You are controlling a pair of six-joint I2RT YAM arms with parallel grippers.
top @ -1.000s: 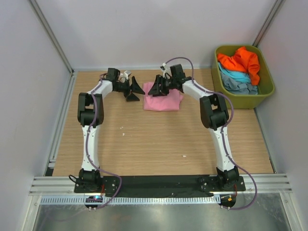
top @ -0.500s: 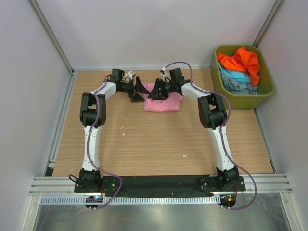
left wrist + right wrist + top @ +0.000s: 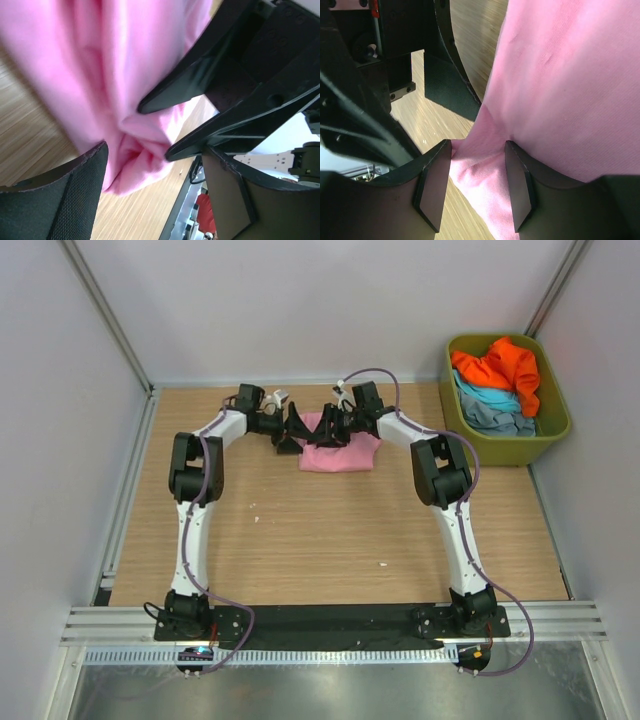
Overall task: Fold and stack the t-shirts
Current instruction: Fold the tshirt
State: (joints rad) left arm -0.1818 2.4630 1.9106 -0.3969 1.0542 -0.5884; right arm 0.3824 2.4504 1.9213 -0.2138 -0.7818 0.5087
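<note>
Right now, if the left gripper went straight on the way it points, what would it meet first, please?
Probably the bunched edge of the pink t-shirt; the right gripper sits close behind.

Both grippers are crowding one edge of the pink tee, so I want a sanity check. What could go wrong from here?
1. Collision: the left gripper, jaws open, is very close to the right gripper at the left edge of the pink t-shirt.
2. The right gripper straddles bunched fabric, and whether it has a grip is unclear. A pull could slip off or drag the fold apart.
3. The left gripper might catch only one layer.
</note>
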